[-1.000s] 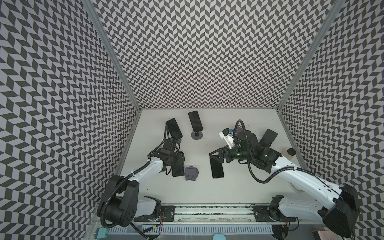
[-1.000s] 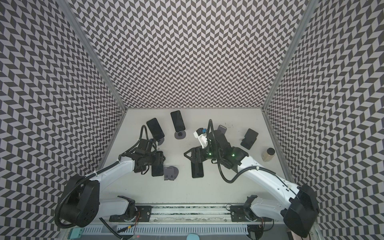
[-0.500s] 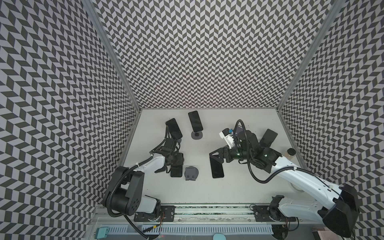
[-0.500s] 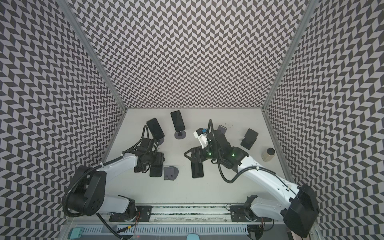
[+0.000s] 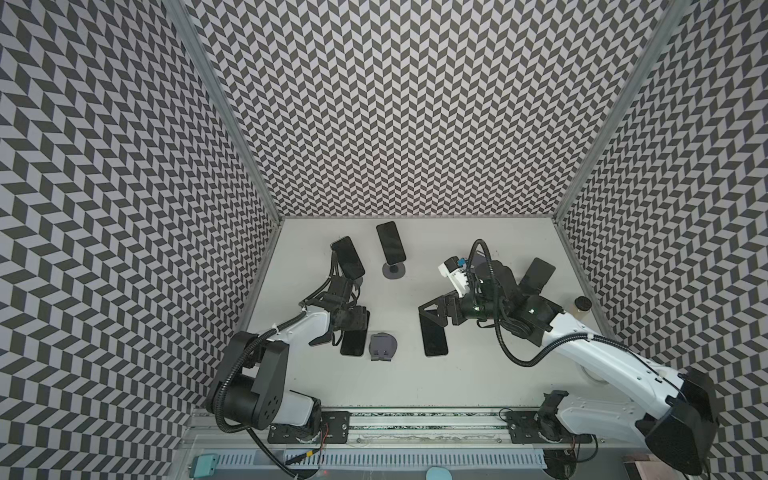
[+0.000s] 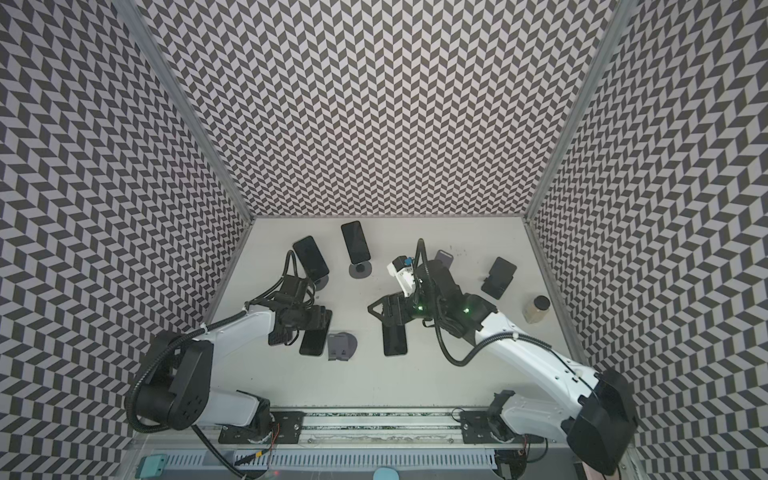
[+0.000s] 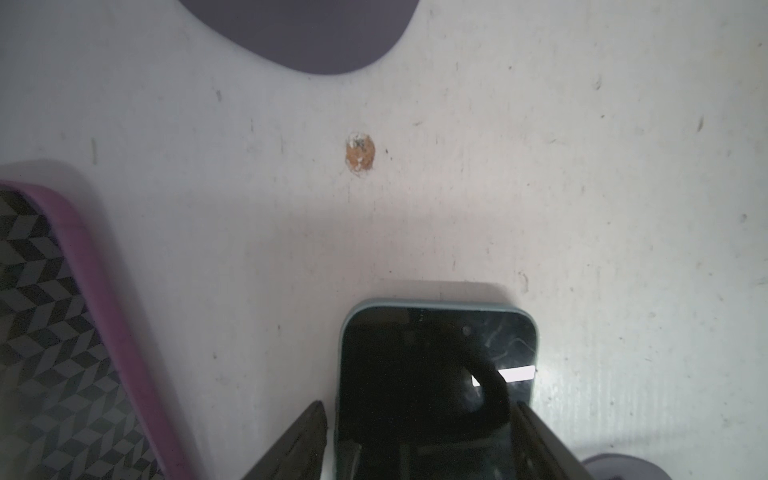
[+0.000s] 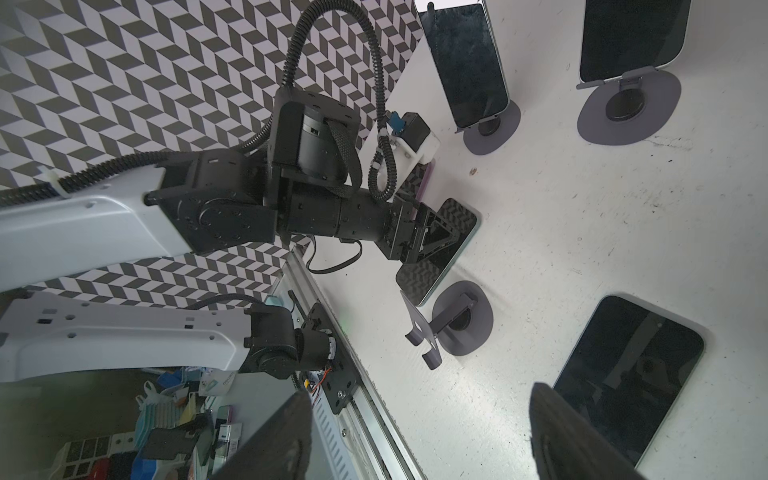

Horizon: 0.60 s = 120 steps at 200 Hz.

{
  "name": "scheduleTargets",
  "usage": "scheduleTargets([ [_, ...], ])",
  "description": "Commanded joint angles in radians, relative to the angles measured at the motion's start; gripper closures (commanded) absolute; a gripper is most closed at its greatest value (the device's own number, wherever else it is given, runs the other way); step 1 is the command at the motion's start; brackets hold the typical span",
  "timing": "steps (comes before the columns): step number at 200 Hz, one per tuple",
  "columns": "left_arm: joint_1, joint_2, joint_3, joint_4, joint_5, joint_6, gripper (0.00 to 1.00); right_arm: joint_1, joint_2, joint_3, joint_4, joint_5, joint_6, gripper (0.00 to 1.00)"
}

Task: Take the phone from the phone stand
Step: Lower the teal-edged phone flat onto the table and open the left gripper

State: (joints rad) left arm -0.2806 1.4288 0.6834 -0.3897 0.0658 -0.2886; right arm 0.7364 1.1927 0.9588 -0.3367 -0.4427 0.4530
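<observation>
Since the left jaws pinch the teal-cased phone (image 5: 353,342) down on the table (image 5: 478,374) beside the empty phone stand (image 5: 383,346), release gently and rise straight; the right jaws gape empty.

White arms (image 8: 83,224), black corrugated cables (image 8: 377,66).

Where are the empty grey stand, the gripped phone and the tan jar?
empty grey round-based phone stand (image 5: 381,345): in a top view, on its tilted plate
black-screened phone with teal rim (image 7: 432,374): left wrist view, on its screen
small tan jar with dark lid (image 6: 535,315): in a top view, on its body
</observation>
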Motion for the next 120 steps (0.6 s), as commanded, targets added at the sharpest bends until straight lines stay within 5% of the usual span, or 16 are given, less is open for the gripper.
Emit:
scheduleTargets([
  [1,0.008,0.011,0.025,-0.014,-0.008,-0.004,0.29,-0.003,-0.011,0.015,0.027,0.001,-0.013,0.2],
  [120,0.008,-0.043,0.051,-0.055,-0.017,0.005,0.29,-0.003,-0.006,0.036,0.018,0.006,-0.014,0.2],
])
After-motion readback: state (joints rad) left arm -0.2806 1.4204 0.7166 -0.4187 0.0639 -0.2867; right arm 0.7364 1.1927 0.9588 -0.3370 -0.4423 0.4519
